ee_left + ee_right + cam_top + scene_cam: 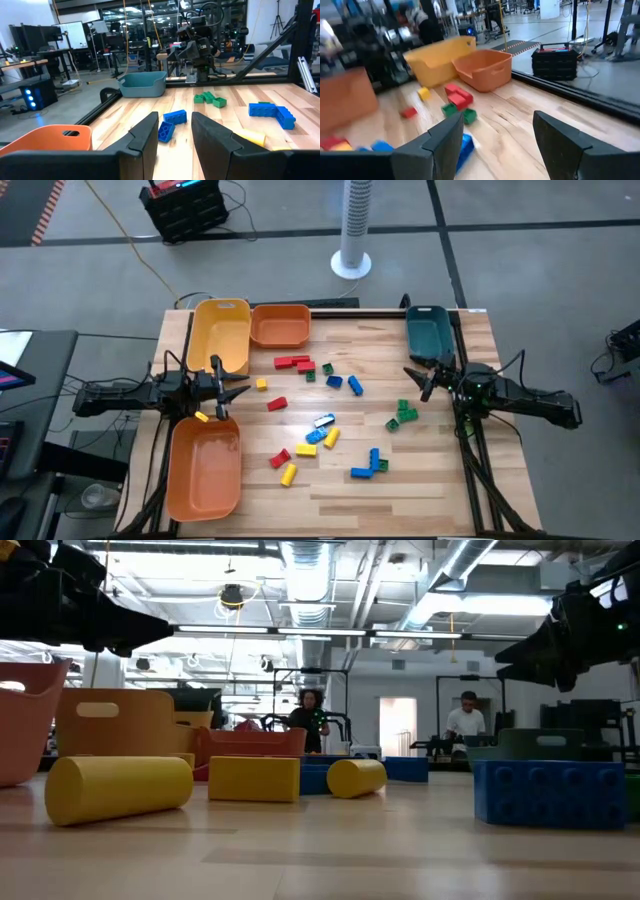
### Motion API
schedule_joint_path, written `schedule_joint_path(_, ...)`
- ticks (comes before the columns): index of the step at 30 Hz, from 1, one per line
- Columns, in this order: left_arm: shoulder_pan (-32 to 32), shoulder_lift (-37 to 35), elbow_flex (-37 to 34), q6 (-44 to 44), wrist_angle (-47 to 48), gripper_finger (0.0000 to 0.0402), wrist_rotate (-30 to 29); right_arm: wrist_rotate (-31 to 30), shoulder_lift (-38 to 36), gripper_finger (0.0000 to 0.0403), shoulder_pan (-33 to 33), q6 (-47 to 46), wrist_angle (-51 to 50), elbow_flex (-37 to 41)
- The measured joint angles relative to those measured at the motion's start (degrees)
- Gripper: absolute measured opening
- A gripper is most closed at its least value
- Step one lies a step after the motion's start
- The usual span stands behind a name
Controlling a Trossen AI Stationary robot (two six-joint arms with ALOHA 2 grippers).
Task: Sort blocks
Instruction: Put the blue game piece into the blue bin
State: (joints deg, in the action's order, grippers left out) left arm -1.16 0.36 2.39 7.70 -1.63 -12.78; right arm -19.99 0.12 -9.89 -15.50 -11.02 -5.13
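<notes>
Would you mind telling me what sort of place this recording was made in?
Most likely a robotics lab or workshop hall. Exposed ceiling ducts and strip lighting run overhead, further workbenches with equipment stand behind the wooden table, and two people work at stations in the background.

No writing, label, brand, number or sign can be read anywhere here: not on the bricks, the bins or the arms, nor on the gear in the room behind.
</notes>
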Motion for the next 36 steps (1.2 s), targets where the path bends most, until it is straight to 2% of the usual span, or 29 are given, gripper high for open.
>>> schedule_joint_path(4,0.0,0.0,0.0,0.0,0.0,0.0112,0.0,0.0,0.0,0.0255,0.0,-8.1,2.3,0.0)
schedule_joint_path(13,0.0,0.0,0.0,-0.2,-0.3,0.0112,0.0,0.0,0.0,0.0255,0.0,-8.5,4.3,0.0)
schedule_joint_path(21,0.0,0.0,-0.1,-18.5,-1.6,0.0112,0.4,0.0,0.0,0.0255,0.1,-8.5,4.2,0.0)
schedule_joint_path(30,0.0,0.0,-0.1,-16.4,-1.6,0.0112,0.4,0.7,0.0,0.0255,0.1,-9.1,3.3,0.0)
schedule_joint_path(36,0.0,0.0,-0.1,-20.7,-4.3,0.0112,0.5,10.4,0.1,0.0255,0.8,-6.3,8.0,0.0)
